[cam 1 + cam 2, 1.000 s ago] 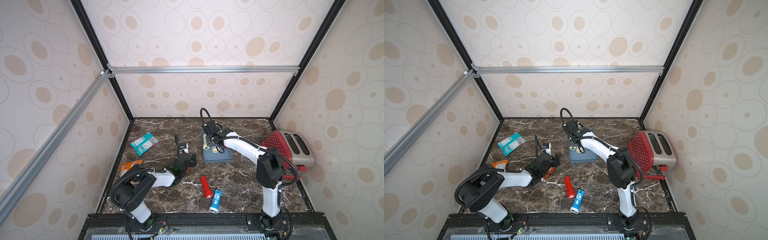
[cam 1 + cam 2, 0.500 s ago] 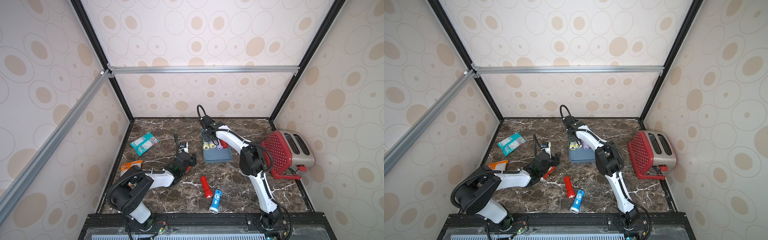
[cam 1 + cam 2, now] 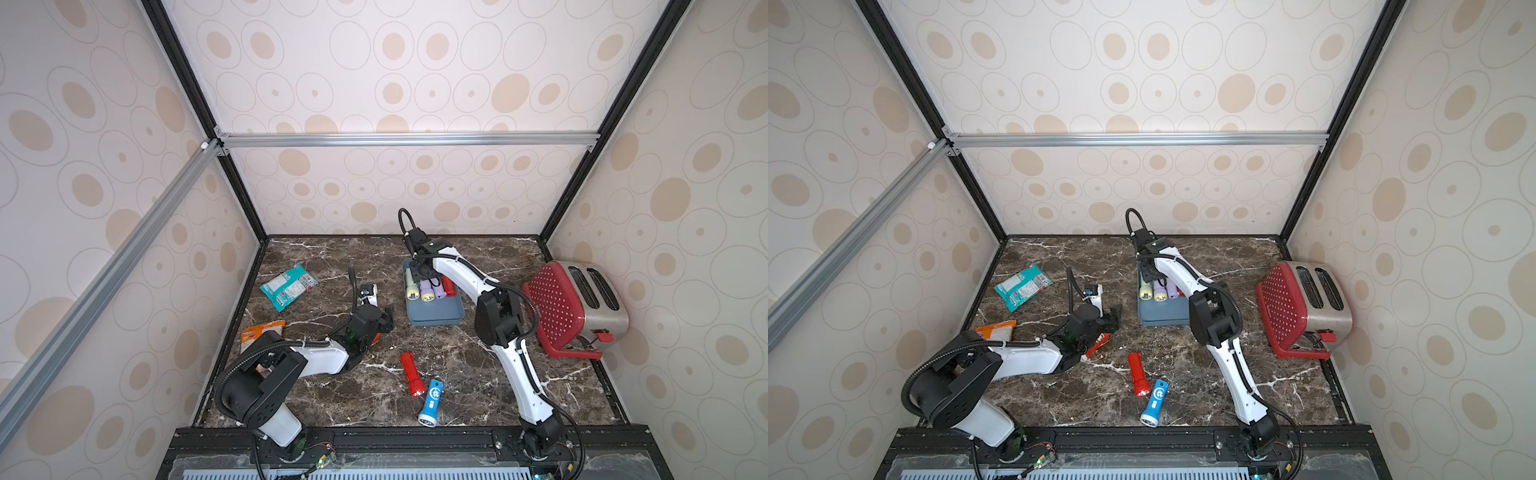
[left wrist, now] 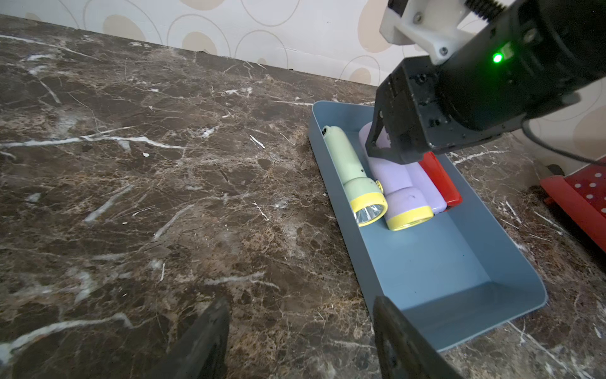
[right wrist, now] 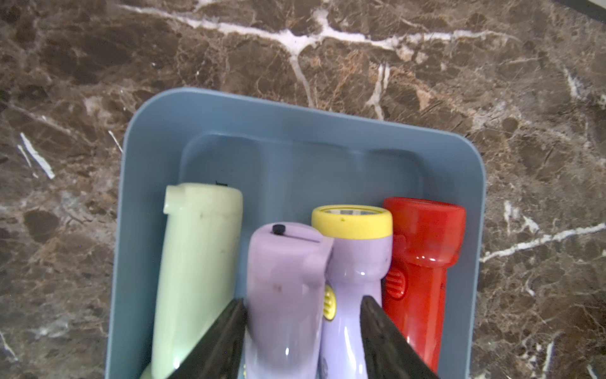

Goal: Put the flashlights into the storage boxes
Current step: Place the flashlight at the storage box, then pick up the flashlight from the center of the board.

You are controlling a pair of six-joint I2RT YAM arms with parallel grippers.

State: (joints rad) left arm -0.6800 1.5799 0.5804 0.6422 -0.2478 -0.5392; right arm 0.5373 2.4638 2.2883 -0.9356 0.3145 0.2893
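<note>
The blue-grey storage box [image 3: 436,320] [image 5: 295,147] holds a pale green flashlight [image 3: 411,286] [image 5: 196,256], two lilac flashlights [image 5: 282,279] [image 5: 354,256] and a red flashlight [image 3: 449,286] [image 5: 423,256] at its far end. My right gripper [image 3: 422,270] [image 5: 301,302] hangs over them, open, its jaws straddling one of the lilac ones. Another red flashlight [image 3: 411,372] and a blue flashlight [image 3: 432,401] lie on the marble in front. A third red one [image 3: 1098,345] pokes out under my left wrist. My left gripper [image 3: 384,318] [image 4: 300,302] is open and empty beside the box's near corner.
A red dotted toaster [image 3: 573,307] stands upright at the right wall. A teal packet [image 3: 289,286] and an orange packet [image 3: 262,332] lie at the left. The near half of the box [image 4: 459,295] is bare.
My right gripper's jaws have parted, and a lilac flashlight now rests in the box. The right arm's elbow swung in toward the box. The left arm has stayed still.
</note>
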